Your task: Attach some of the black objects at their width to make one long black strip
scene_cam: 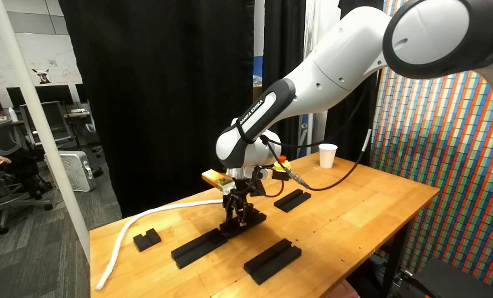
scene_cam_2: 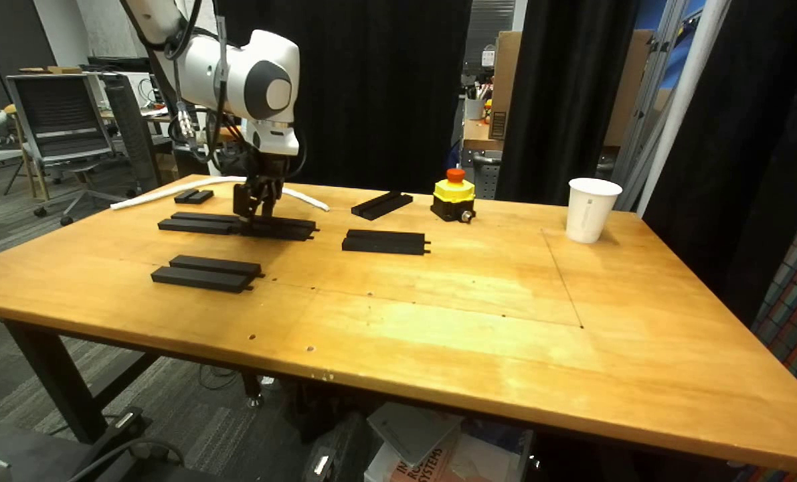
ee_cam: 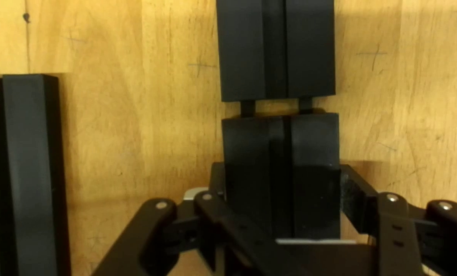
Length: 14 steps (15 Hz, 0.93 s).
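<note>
A grooved flat black bar [ee_cam: 247,153] lies between the fingers of my gripper [ee_cam: 282,184] in the wrist view. Both fingers touch its long sides, so I am shut on it. It rests on or very near the table. A second black bar [ee_cam: 240,50] lies in line with it, ahead in the wrist view. Two thin pins bridge a narrow gap between them; how deep they sit is hidden. In an exterior view my gripper [scene_cam: 236,220] stands over the held bar [scene_cam: 255,222], with the second bar [scene_cam: 199,248] end to end beside it.
A loose bar [scene_cam: 273,260] lies parallel on the table, also at left in the wrist view [ee_cam: 28,153]. Two more bars [scene_cam_2: 385,242] [scene_cam_2: 382,205] lie farther off. A short block [scene_cam: 147,239], white curved strip [scene_cam: 147,213], red-topped button [scene_cam_2: 454,194] and paper cup [scene_cam_2: 591,211] stand around.
</note>
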Available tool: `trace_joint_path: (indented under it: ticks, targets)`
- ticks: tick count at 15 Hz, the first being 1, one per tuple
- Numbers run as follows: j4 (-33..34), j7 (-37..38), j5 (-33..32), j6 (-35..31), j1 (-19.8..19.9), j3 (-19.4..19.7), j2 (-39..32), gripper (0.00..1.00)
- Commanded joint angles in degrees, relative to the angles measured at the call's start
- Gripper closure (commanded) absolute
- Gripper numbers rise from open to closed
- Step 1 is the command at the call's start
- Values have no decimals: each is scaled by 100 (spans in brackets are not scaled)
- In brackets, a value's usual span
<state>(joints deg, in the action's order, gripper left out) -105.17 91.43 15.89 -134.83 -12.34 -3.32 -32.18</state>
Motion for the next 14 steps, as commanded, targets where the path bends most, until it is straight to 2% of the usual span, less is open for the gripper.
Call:
trace_joint_path:
  ticks: [1, 14]
  targets:
    - [232, 207, -148, -69, -118, 78, -126, 53]
    - [389, 204, -93, 87, -108, 3, -208, 53]
